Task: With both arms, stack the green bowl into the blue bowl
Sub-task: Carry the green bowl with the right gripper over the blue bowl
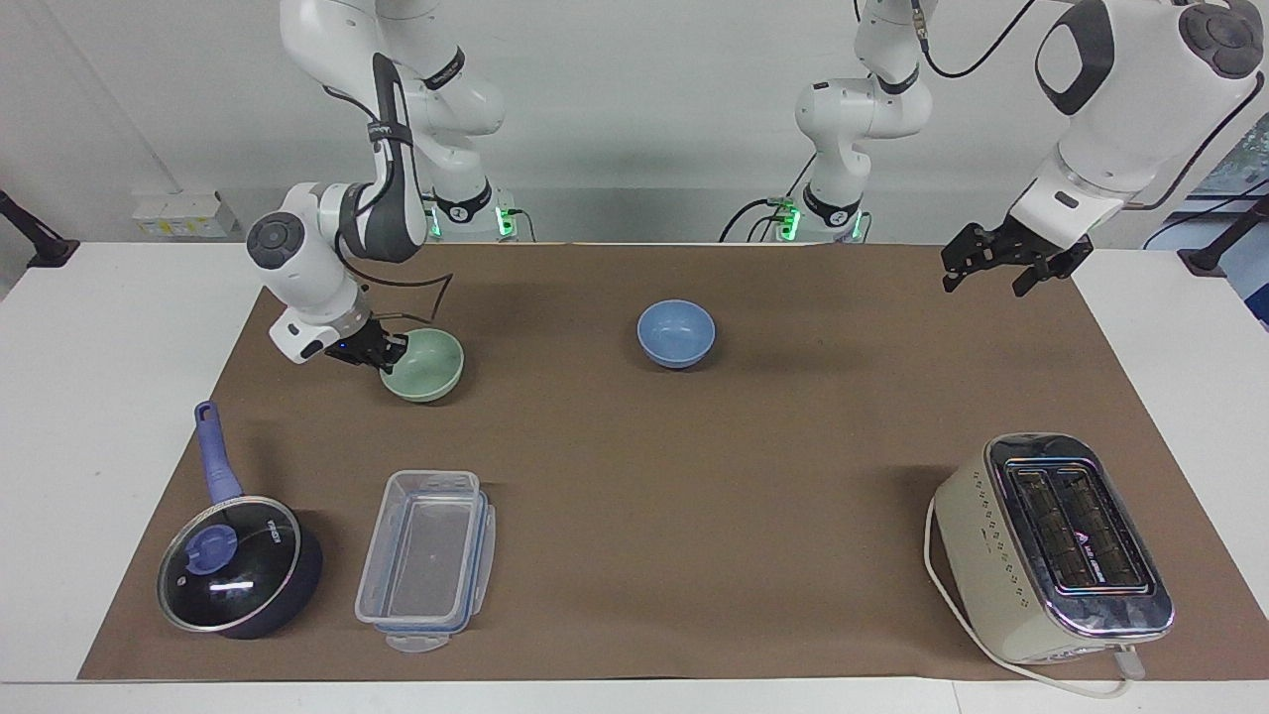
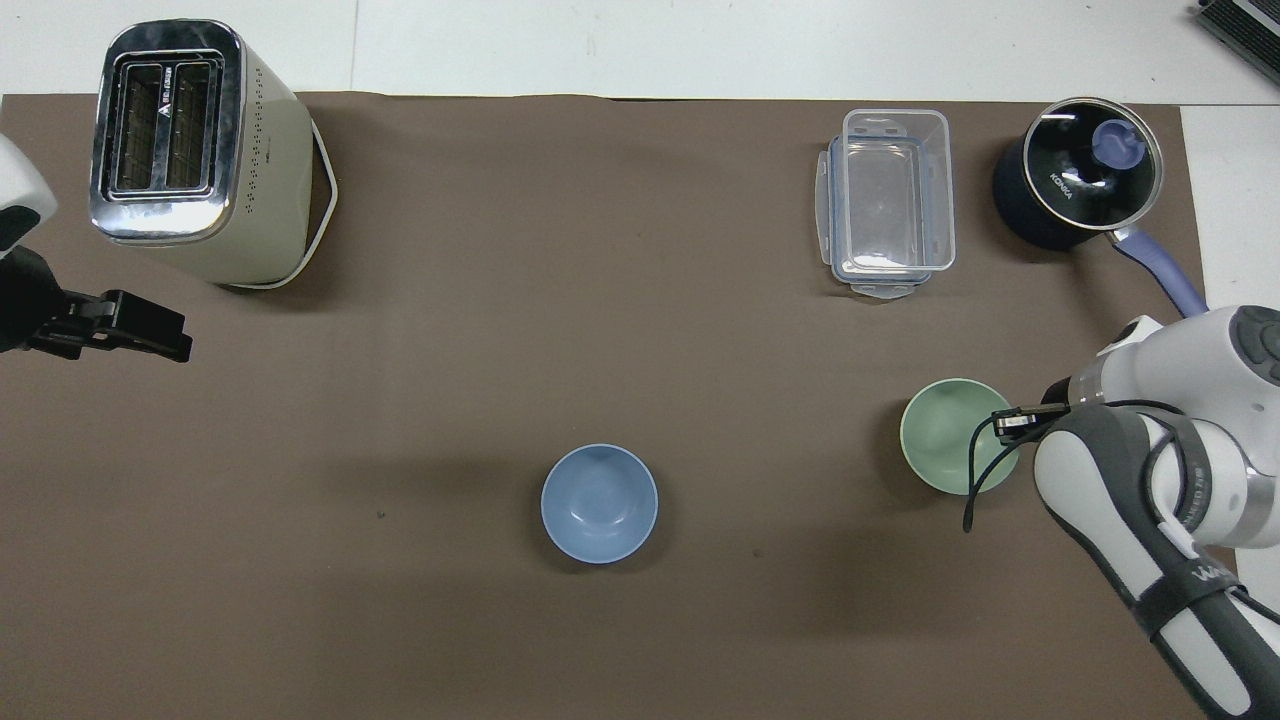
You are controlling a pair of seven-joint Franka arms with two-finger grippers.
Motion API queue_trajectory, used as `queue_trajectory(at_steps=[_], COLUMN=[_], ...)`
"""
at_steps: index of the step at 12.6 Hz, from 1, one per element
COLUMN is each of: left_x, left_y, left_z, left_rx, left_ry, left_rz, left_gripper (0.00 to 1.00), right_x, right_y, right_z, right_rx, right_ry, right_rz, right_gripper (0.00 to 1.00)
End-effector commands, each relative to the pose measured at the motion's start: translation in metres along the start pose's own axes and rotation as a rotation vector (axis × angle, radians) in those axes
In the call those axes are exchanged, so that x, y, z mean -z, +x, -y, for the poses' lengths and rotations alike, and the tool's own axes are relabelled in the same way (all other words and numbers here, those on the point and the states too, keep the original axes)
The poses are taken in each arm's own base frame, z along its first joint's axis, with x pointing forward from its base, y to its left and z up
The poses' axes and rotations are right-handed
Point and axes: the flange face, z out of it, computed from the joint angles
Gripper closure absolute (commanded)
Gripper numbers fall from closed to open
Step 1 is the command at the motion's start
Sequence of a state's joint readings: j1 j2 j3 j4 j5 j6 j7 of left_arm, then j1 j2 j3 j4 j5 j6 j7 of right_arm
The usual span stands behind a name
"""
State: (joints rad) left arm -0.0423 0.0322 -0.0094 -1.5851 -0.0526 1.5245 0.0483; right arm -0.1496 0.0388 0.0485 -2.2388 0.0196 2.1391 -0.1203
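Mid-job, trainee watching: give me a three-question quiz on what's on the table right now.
1. True or false: the green bowl sits inside the blue bowl.
2. Which gripper is shut on the green bowl's rim? A) left gripper B) right gripper
3. Fill in: the clear container lies beside the ____.

Key: 1 false, the bowls are apart; 2 B, the left gripper waits open in the air; 3 saucepan.
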Motion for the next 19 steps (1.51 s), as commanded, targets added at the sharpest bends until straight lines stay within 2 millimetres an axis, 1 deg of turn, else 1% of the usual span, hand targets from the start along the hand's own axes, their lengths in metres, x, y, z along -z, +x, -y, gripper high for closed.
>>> queue_trajectory(at_steps=[1,3,5,7,8,10,11,12,13,15,16,18,19], left_x=[0.003,0.003,0.003,0.003,0.003,0.003,0.002,0.003,0.002,0.003,0.003,0.003,0.002], left_y=[-0.001,-0.001,-0.001,-0.001,-0.001,-0.001,0.0,-0.001,0.0,-0.001,-0.001,-0.001,0.0], left_z=[0.002,0.002,0.002,0.002,0.002,0.002,0.002,0.002,0.002,0.001,0.002,0.001,0.002], left_rx=[0.01,0.01,0.01,0.01,0.01,0.01,0.01,0.01,0.01,0.009,0.01,0.009,0.01], left_ry=[0.02,0.02,0.02,0.02,0.02,0.02,0.019,0.02,0.02,0.02,0.02,0.02,0.02], left_rz=[0.011,0.011,0.011,0.011,0.011,0.011,0.012,0.011,0.012,0.011,0.011,0.011,0.012], left_gripper=[0.0,0.0,0.0,0.0,0.0,0.0,0.0,0.0,0.0,0.0,0.0,0.0,0.0], right_x=[0.034,0.048,0.049,0.05,0.051,0.053,0.051,0.045,0.043,0.035,0.027,0.009,0.006], right_y=[-0.005,-0.015,-0.02,-0.029,-0.035,-0.051,-0.057,-0.065,-0.068,-0.071,-0.075,-0.082,-0.082], right_z=[0.025,0.073,0.116,0.163,0.189,0.26,0.284,0.307,0.327,0.355,0.368,0.383,0.383], right_rx=[0.033,0.071,0.11,0.135,0.12,0.058,0.035,0.048,0.049,0.017,0.009,0.006,0.003], right_ry=[0.044,0.115,0.158,0.145,0.139,0.13,0.131,0.129,0.15,0.189,0.189,0.177,0.175], right_rz=[0.015,0.033,0.041,0.045,0.046,0.001,-0.018,-0.019,-0.048,-0.054,-0.048,-0.033,-0.029], right_gripper=[1.0,1.0,1.0,1.0,1.0,1.0,1.0,1.0,1.0,1.0,1.0,1.0,1.0])
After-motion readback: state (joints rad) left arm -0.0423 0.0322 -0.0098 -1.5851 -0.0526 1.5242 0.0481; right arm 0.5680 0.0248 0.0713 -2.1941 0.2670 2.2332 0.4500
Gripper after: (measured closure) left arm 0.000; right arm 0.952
